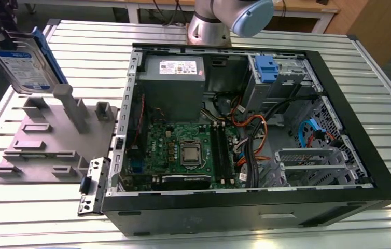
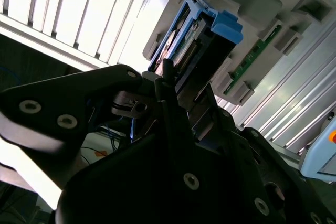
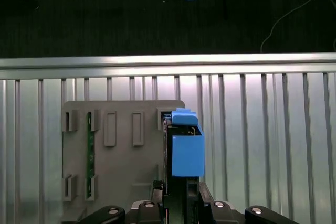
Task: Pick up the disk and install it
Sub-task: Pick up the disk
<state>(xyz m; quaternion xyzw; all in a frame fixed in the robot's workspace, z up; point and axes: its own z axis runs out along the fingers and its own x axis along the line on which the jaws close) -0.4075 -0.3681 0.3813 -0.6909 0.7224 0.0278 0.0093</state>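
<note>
Disk held in gripper above grey fixture, beside open case

computer case, open, centre-right of exterior view | grey holder block, left | slatted metal table underneath both

The flat silver hard drive carries a white-and-blue label and blue plastic side rails. The slotted plastic holder plate is plain grey, the ribbed metal table silver-striped, the open steel computer case black, its motherboard green.
</note>
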